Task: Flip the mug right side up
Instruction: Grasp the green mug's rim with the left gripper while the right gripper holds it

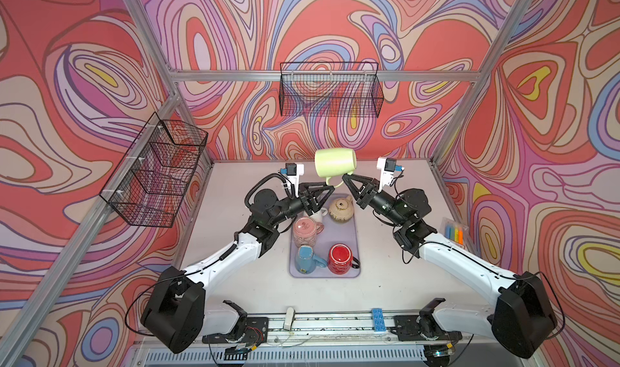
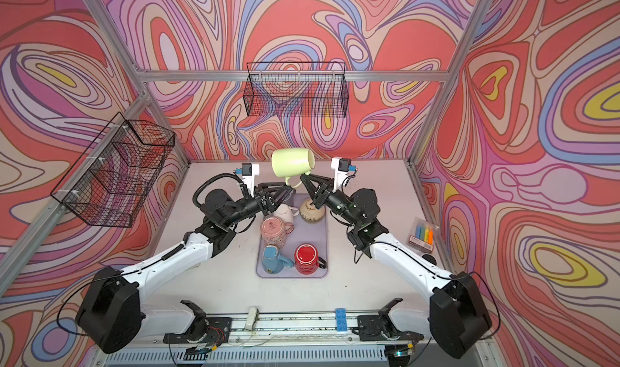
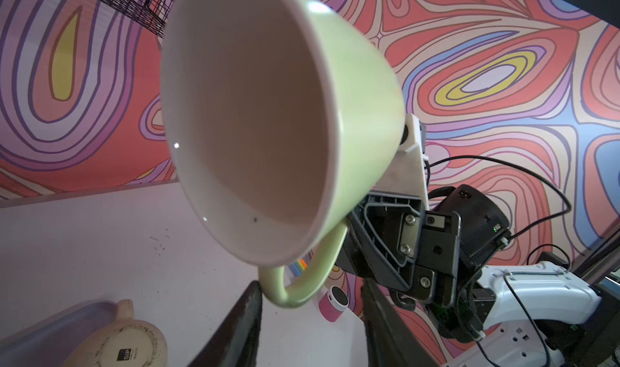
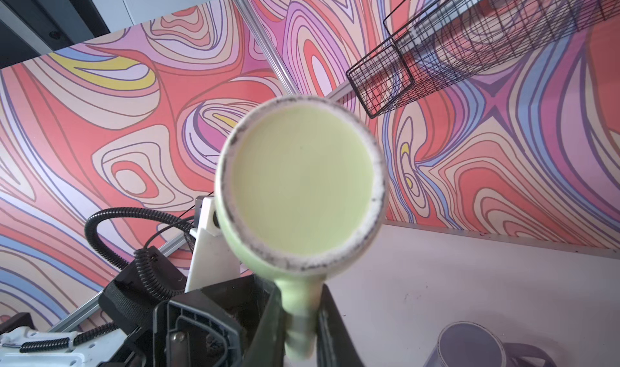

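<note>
The light green mug (image 1: 335, 162) (image 2: 292, 162) hangs on its side above the far end of the table, handle downward. My right gripper (image 1: 345, 177) (image 4: 298, 301) is shut on the mug's handle (image 4: 298, 318). The right wrist view shows the mug's scuffed base (image 4: 302, 180). The left wrist view looks into its pale inside (image 3: 251, 130). My left gripper (image 1: 332, 187) (image 3: 310, 283) is open just under the handle (image 3: 302, 281). One finger (image 3: 250, 311) is at the handle's outer curve and the other finger (image 3: 379, 311) stands well apart from it.
Below the grippers a lilac tray (image 1: 352, 244) holds a pink mug (image 1: 305, 229), a blue mug (image 1: 307, 258), an upturned red mug (image 1: 340, 258), a beige pot (image 1: 340, 209) and a white mug. Wire baskets (image 1: 330, 90) (image 1: 157, 170) hang on the walls. A marker pack (image 1: 454, 231) lies at the right.
</note>
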Robot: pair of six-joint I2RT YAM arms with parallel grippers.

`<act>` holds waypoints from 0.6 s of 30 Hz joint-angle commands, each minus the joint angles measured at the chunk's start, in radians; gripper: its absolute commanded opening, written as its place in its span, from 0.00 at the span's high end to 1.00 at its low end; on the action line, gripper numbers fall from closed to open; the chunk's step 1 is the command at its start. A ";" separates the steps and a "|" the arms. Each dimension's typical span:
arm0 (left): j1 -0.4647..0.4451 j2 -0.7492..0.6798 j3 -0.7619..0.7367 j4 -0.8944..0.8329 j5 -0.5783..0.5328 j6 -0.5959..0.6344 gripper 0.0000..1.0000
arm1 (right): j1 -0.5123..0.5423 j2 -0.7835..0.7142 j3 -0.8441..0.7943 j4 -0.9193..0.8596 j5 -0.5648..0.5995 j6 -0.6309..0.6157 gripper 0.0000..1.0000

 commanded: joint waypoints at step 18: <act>-0.005 0.019 0.018 0.189 0.020 -0.037 0.83 | -0.004 0.030 0.020 0.120 -0.098 0.018 1.00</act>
